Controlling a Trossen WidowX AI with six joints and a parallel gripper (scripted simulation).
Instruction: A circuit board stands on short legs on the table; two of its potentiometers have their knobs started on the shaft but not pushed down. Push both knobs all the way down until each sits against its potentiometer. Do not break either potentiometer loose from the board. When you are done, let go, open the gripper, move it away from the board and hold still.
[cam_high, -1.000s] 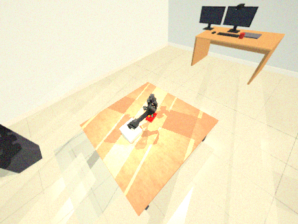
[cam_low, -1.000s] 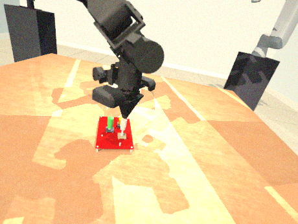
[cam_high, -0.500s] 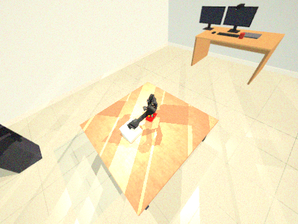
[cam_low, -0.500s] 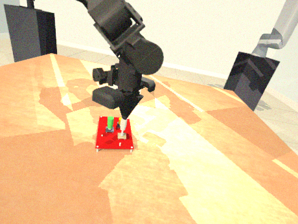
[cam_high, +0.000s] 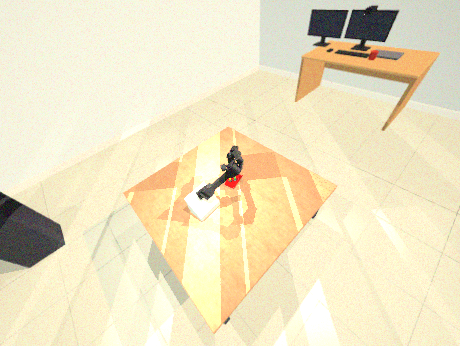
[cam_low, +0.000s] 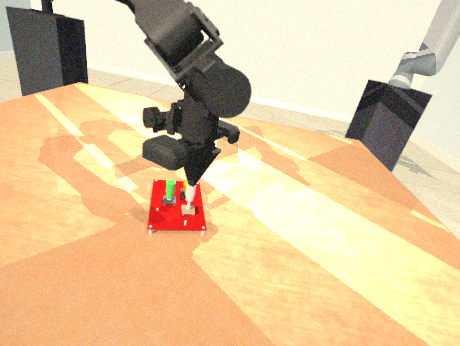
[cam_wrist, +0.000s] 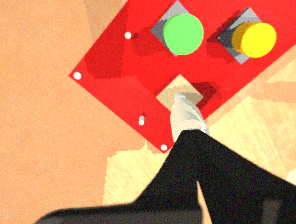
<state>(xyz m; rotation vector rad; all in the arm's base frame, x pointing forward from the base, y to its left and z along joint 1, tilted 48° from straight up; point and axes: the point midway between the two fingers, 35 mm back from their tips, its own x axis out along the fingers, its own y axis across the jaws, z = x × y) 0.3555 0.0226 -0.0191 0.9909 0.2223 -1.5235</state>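
The red circuit board (cam_high: 233, 183) (cam_low: 162, 217) (cam_wrist: 107, 65) stands on short legs. A white knob (cam_low: 192, 194) (cam_wrist: 185, 120) is high on its shaft over a beige potentiometer (cam_low: 188, 211) (cam_wrist: 170, 95), with a gap below it, leaning slightly. A green knob (cam_low: 170, 187) (cam_wrist: 183, 34) stands close over a grey potentiometer (cam_low: 169, 201) (cam_wrist: 160, 31). A yellow knob (cam_low: 185, 187) (cam_wrist: 257, 40) is over another grey potentiometer (cam_wrist: 242, 57); its lower end is partly hidden in the exterior view. My gripper (cam_low: 193, 183) (cam_wrist: 190, 138) is shut and empty, its tips at the white knob's top, apparently touching it.
The arm rises from a white base block (cam_high: 202, 212) on the wooden table (cam_high: 270, 235) (cam_low: 125, 285). Small white pins (cam_low: 185, 222) (cam_wrist: 141, 120) stand on the board near the white knob. Dark pedestals (cam_high: 30, 237) (cam_low: 387, 125) stand beyond the table.
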